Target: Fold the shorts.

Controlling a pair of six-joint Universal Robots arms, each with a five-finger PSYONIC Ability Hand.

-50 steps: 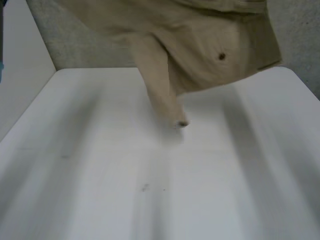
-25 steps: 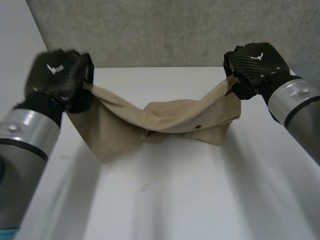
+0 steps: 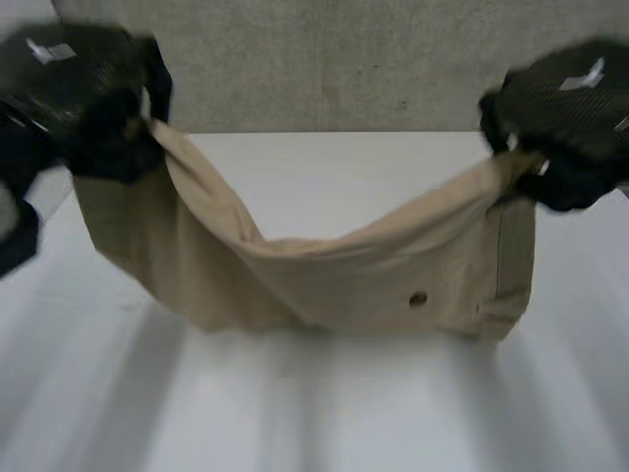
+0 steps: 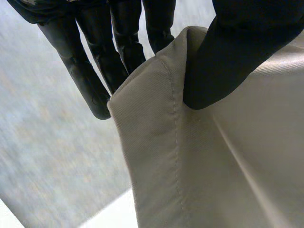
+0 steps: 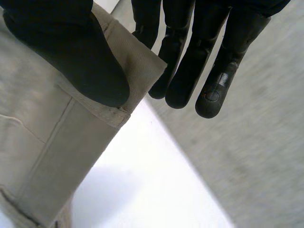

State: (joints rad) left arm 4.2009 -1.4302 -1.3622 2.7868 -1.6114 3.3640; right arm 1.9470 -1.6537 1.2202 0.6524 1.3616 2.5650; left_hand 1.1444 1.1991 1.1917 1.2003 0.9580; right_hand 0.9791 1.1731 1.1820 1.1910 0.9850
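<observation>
- the left hand [image 3: 84, 103] is clamped on one top corner of the shorts [image 3: 324, 275]: its thumb presses the cloth against straight fingers [image 4: 90, 80] that lie behind it. the pinch sits close to the corner's edge, so a sharp tug or a fast swing could, i judge, pull the seam out from under the thumb and drop that side.
- between the two hands the shorts hang in the air, with the top edge sagging deep in the middle and the body draping below. if the hands come down with this slack, the middle would probably land first and bunch, giving a crooked fold. moving the hands further apart would take up the sag, but too much pull loads both thin pinches.
- a small dark button [image 3: 418, 298] shows on the front, below and inward of the right hand [image 3: 565, 123]. the thicker seams on that side may make the cloth land unevenly.
- the right hand grasps the other top corner in the same way, thumb over the hem and fingers [image 5: 213, 71] reaching past the cloth's edge. little cloth lies under the thumb, so slipping is the main risk here too.
- the lower edge hangs near the white table [image 3: 324, 423]; i cannot tell if it touches. dragging it could roll the hem under.
</observation>
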